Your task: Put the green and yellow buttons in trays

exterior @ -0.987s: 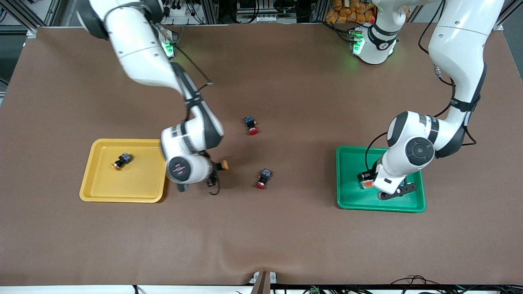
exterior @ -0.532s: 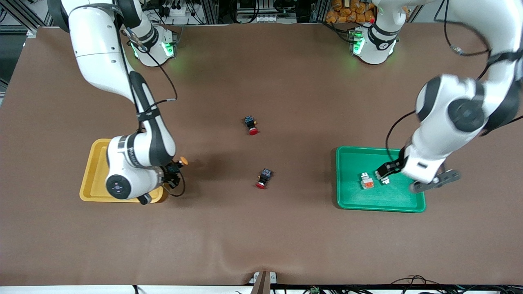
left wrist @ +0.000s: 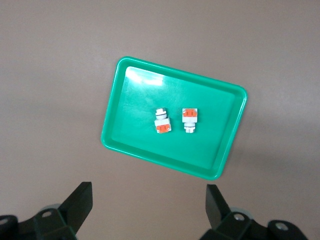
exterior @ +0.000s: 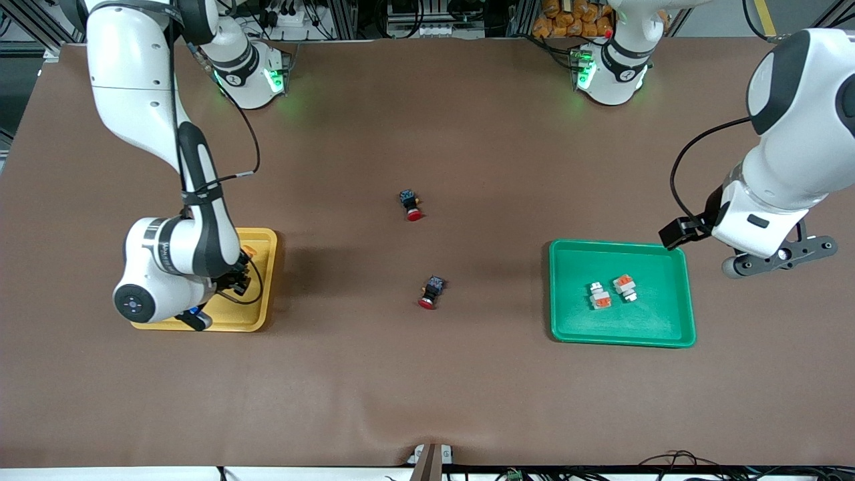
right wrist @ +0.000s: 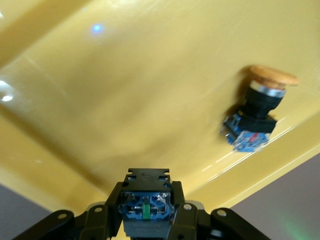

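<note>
Both white-and-orange plastic buttons already lie in the shallow green plastic tray under the emptied, wide-open left pincer, and one yellow-capped button rests in the yellow tray – only the last one, gripped by the right pincer above it, remains.

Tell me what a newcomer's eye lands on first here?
Two bright trays: the green tray at the left arm's end, holding two white-and-orange buttons side by side, with the left gripper open above it. The yellow tray sits at the right arm's end, where the right gripper holds a dark-bodied button over it, one yellow-capped button already inside. Two red-capped switches lie mid-table.
</note>
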Robot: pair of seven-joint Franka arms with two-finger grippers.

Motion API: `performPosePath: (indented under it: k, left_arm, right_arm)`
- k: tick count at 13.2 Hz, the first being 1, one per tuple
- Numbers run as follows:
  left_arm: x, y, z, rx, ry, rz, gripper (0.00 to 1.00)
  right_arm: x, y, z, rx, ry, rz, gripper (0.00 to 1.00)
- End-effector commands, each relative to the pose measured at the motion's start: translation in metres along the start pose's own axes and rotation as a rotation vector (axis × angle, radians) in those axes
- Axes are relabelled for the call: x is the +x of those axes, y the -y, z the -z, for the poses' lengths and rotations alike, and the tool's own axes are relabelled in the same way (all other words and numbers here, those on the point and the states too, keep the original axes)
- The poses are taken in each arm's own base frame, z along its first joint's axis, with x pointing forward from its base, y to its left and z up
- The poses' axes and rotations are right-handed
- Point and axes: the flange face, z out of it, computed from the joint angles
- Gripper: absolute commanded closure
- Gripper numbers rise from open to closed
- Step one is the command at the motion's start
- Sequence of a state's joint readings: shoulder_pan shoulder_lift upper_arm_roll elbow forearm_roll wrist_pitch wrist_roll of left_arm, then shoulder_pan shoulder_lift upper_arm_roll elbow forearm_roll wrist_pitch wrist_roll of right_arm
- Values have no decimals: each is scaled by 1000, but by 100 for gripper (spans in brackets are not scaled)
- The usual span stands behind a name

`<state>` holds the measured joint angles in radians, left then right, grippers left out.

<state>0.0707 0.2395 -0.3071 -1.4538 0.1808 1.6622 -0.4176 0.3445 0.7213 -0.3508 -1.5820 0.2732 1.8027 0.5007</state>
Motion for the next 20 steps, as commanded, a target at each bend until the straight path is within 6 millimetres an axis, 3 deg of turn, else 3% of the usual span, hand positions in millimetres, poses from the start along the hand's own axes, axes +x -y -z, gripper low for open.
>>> performPosePath:
  k: [1,5,8,11,14,15,16,18,20]
  left_arm:
    - [1,17,12,-20,8,-42,0]
    - [-10,23,34,-18,-15,-35,0]
    - [-9,24,32,-28,-3,-24,0]
    - [-7,30,46,-40,-21,-20,0]
    - [-10,27,50,-51,-21,-23,0]
    - [-10,30,49,-63,-11,-18,0]
    - [-6,44,47,-74,-5,5,0]
    - [-4,49,47,-86,-1,-6,0]
    - [-4,49,46,-86,0,-12,0]
  right_arm:
    - [-2,-12,0,7,7,15,1]
    - [-6,-11,12,15,6,15,0]
    - [-30,-26,80,76,6,34,0]
    - [-36,-41,159,117,-6,84,0]
    - [-51,-39,235,175,-130,213,0]
    - [-54,-38,251,190,-171,216,0]
    - [-55,-45,266,199,-202,228,0]
    - [-56,-60,298,244,-251,229,0]
    - [-74,-75,321,266,-264,235,0]
